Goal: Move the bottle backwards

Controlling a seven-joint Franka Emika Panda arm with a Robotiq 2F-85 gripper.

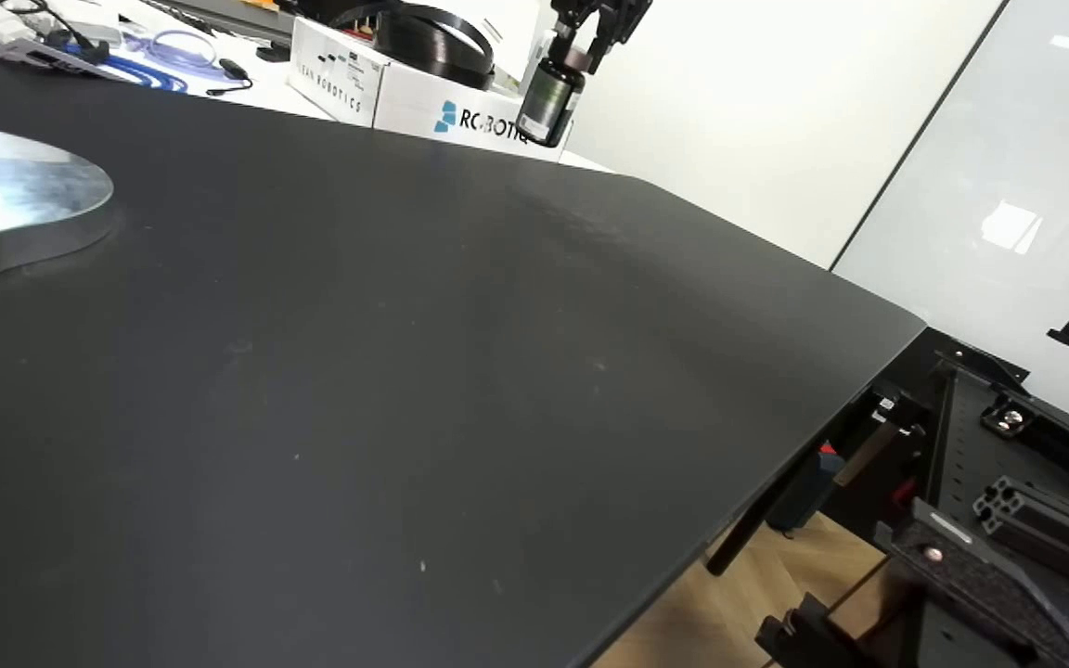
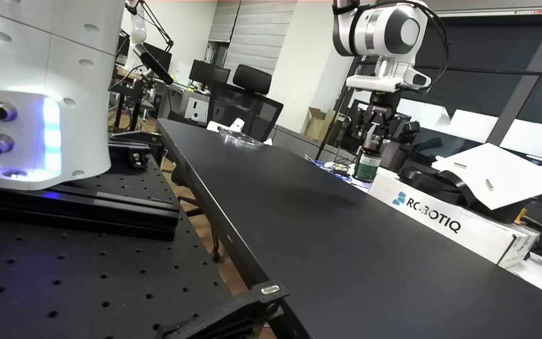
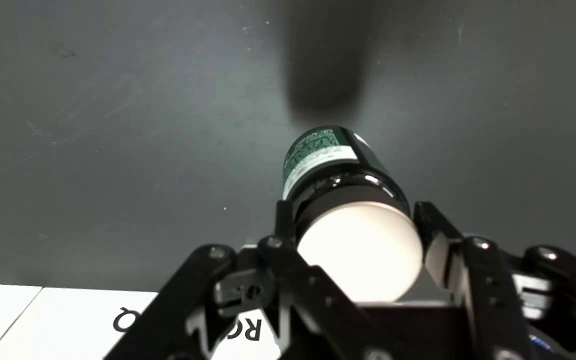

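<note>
The bottle is small and dark, with a green and white label and a cap whose top looks bright in the wrist view. My gripper (image 3: 352,215) is shut on the bottle (image 3: 325,162), with a finger on each side of its cap end. In both exterior views the bottle (image 1: 548,100) (image 2: 368,165) hangs below my gripper (image 1: 579,57) (image 2: 374,134), slightly tilted. It is above the far edge of the black table (image 1: 460,353), in front of the white box. A dark shadow lies on the table in the wrist view.
A white lettered box (image 1: 446,107) (image 2: 435,216) stands along the table's far edge, with a black coiled strap (image 1: 432,42) on it. A shiny flat metal or clear piece (image 1: 43,181) (image 2: 240,139) lies on the table. Cables (image 1: 163,56) lie beyond the far edge.
</note>
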